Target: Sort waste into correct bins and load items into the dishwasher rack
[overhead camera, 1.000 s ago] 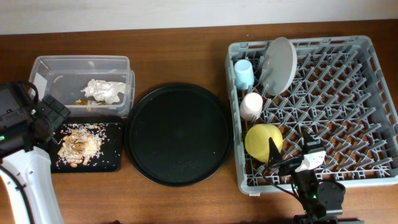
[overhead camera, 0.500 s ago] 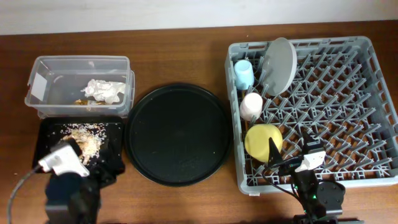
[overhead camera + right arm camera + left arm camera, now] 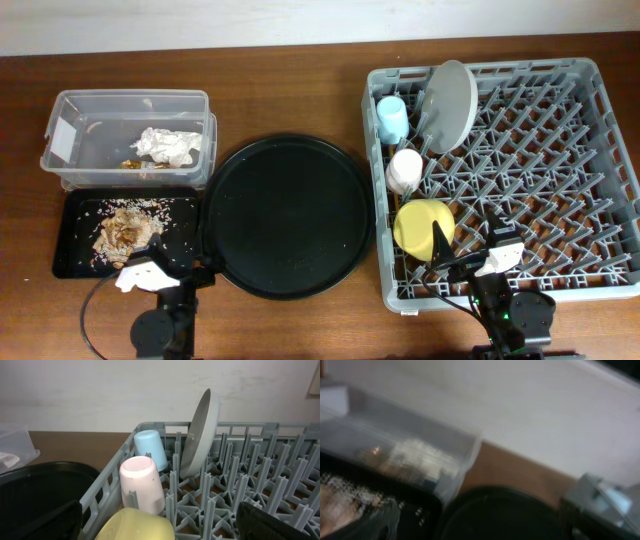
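The change is on the left side. The left gripper [image 3: 180, 270] was over the shallow black rectangular tray [image 3: 70, 255] half a second ago, and before that it was higher, at the table edge. Now it has drawn back to the near-left edge of the large round black tray [image 3: 288, 215] and is almost off the rectangular tray. Its wrist picture is blurred by motion, so I cannot tell whether its fingers are spread or pressed together.

The beige crumbly food scraps [image 3: 127, 232] now lie uncovered in the rectangular tray, just left of the round tray. Behind them, to the far left of the round tray, the clear plastic rectangular tub [image 3: 130, 140] holds the crumpled white paper napkin [image 3: 168, 146] and the small gold-brown wrapper [image 3: 133, 162].

The right gripper [image 3: 468, 240] has not moved. It hangs with its fingers wide apart and holds nothing, above the near-left part of the large square grey plastic rack [image 3: 560, 200], which stands right of the round tray. In the rack's column nearest the round tray stand the small light-blue cup [image 3: 391, 119], the small pink cup [image 3: 405, 170] and the yellow bowl [image 3: 423, 226]. The pale grey-green round plate [image 3: 448, 105] stands on its edge beside the blue cup. I cannot find the chopsticks.

I judge that the sorting is finished and the left arm is retiring. The round tray is bare, so little seems to remain.
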Motion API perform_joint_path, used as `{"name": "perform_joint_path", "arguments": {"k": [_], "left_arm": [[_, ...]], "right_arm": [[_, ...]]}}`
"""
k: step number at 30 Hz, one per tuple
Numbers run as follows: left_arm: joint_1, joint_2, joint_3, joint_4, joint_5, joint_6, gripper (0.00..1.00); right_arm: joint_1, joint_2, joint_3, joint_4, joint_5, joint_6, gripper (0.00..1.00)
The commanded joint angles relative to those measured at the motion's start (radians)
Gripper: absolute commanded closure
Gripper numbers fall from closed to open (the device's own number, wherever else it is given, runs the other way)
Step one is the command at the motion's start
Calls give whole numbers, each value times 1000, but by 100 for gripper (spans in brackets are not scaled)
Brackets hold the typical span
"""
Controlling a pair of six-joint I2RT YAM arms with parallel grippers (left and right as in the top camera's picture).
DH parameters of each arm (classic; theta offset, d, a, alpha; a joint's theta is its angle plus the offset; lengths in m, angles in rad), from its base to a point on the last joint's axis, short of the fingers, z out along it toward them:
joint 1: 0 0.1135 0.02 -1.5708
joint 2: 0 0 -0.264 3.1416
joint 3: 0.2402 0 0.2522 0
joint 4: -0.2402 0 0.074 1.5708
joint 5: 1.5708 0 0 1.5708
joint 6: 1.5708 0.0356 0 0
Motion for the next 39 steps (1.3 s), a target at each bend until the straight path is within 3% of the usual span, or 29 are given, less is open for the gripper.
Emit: {"name": "perform_joint_path", "arguments": {"k": [1,4,5,9,39], "left_arm": [[13,-22,-8,-24,-47,182,1],[13,-22,-8,-31,3,443,1],[13,-22,-8,-32,14,451,1],[13,-22,-8,-32,69,451,1],[13,-22,-8,-32,66,451,1]], "right_arm": [[-5,-8,-7,-3,-5,5,2],[-6,-8,-7,-3,-5,5,2],[-6,-8,-7,-3,-5,5,2],[-6,-8,-7,-3,-5,5,2],[-6,-8,-7,-3,-5,5,2]]}}
